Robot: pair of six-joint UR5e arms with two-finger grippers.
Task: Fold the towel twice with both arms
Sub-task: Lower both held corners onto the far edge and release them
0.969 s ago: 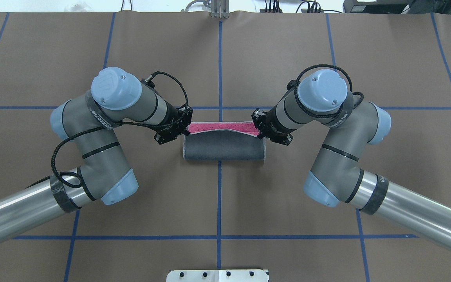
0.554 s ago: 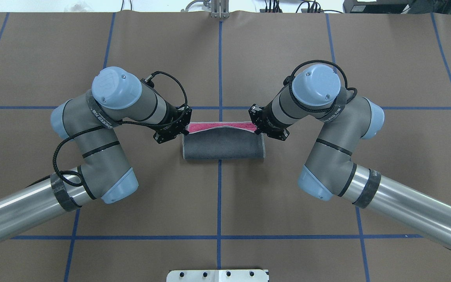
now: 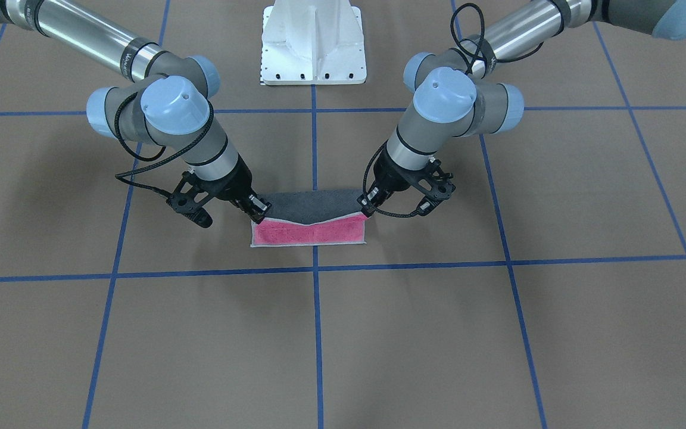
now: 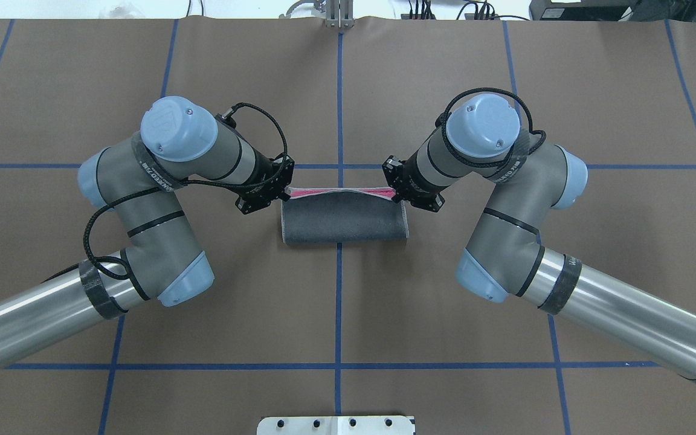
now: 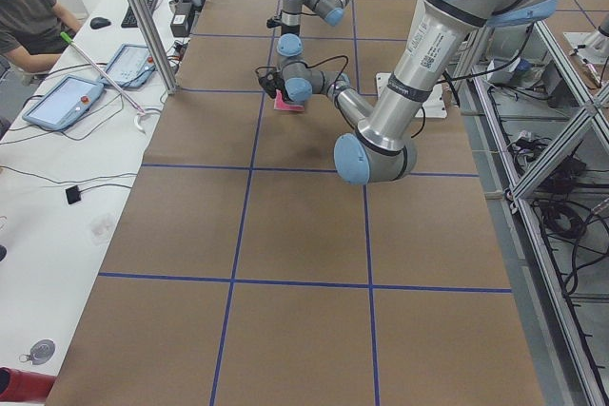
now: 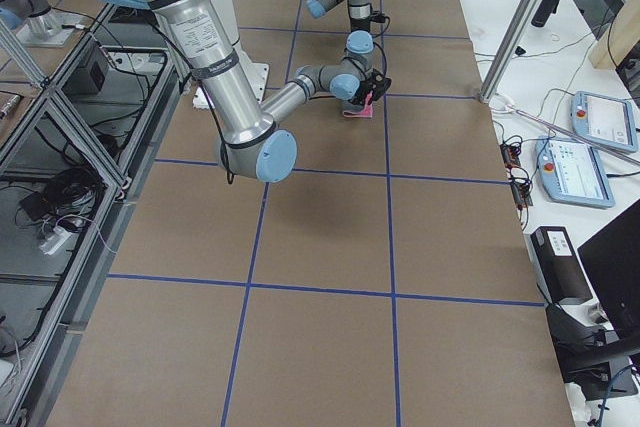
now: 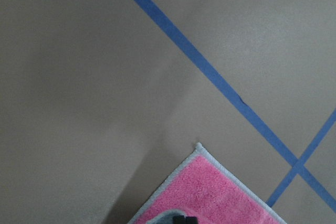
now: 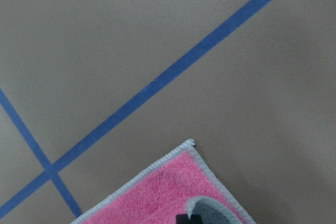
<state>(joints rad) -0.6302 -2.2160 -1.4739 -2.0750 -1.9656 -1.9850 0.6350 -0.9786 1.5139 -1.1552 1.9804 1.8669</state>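
Seen from overhead, the left arm came in from the left edge of the brown counter, its wrist angled down toward the middle. The left end effector was clamped on one corner of the upper layer of the towel, holding that corner slightly above the layer below.

The towel lay at the centre of the counter, astride the blue tape line that ran away from the robot. It was folded over on itself, dark grey face on top, with a narrow strip of pink showing along the far edge. From the front camera, the raised grey edge sagged in the middle between the two held corners, and the pink layer lay flat on the counter beneath it.

The right end effector was closed on the opposite corner of the same grey layer, and the right arm reached in from the right edge. Each wrist camera showed a pink corner with light grey edging lying flat on the counter.
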